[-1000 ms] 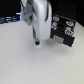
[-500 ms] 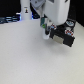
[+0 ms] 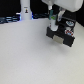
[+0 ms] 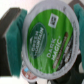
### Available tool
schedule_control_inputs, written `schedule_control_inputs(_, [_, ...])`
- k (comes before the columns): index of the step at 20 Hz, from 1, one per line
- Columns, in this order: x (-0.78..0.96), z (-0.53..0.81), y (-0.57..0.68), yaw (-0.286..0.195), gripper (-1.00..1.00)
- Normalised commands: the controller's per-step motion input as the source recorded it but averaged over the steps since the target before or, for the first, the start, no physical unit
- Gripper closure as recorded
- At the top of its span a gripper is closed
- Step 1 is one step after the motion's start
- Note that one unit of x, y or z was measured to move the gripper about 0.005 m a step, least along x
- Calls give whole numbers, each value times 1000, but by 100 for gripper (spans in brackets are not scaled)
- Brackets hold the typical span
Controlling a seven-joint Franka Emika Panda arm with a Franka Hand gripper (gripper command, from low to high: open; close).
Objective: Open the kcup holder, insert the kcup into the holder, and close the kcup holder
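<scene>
Since the earlier frames, the gripper [image 3: 52,26] has been carried toward the exterior view's right and is now seen over the kcup holder [image 3: 64,31] on the table [image 3: 30,57]. The kcup [image 4: 49,41] is gripped between the closed jaws, its green top filling the wrist view.

kcup [image 4: 50,41]: green top with white lettering and a dark band, white rim. kcup holder [image 3: 64,31]: black, small red and white markings on its front. Table [image 3: 30,60]: plain white. Robot arm base at the back: white.
</scene>
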Motion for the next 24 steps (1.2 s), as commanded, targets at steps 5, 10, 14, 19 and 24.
schedule_control_inputs(5, [-226, 174, 509, 68, 100])
schedule_control_inputs(10, [-360, 25, 474, 62, 100])
schedule_control_inputs(14, [-427, -51, 439, 71, 100])
schedule_control_inputs(19, [-437, -127, 389, 82, 100])
schedule_control_inputs(24, [-183, -262, 126, 54, 100])
